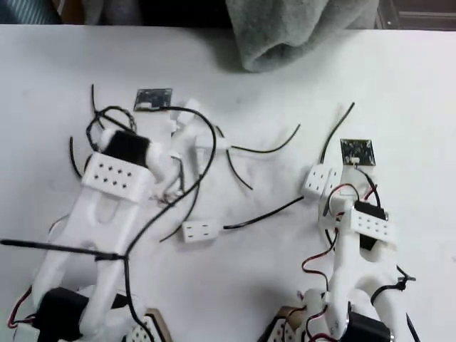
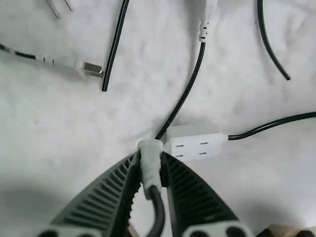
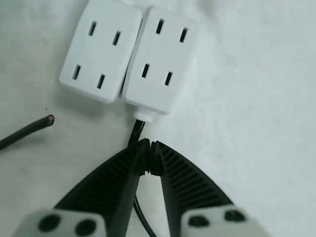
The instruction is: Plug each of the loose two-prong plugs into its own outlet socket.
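My left gripper (image 2: 149, 170) is shut on a white two-prong plug (image 2: 149, 158) with a black cord. The plug's head sits right beside a white outlet block (image 2: 195, 145), whose slots face up. In the high view this outlet block (image 1: 199, 231) lies mid-table, in front of the left arm (image 1: 117, 174). Another loose plug (image 2: 84, 66) lies farther off. My right gripper (image 3: 147, 157) is shut on nothing, above the black cord (image 3: 136, 133) of one of two white outlet blocks (image 3: 160, 57) lying side by side. The same pair of outlet blocks (image 1: 320, 182) shows in the high view, just ahead of the right arm (image 1: 370, 224).
Loose black wires (image 1: 267, 146) sprawl over the middle of the white table (image 1: 399, 92). Small circuit boards lie at the back left (image 1: 153, 98) and near the right arm (image 1: 357, 151). A grey cloth (image 1: 299, 28) hangs over the far edge.
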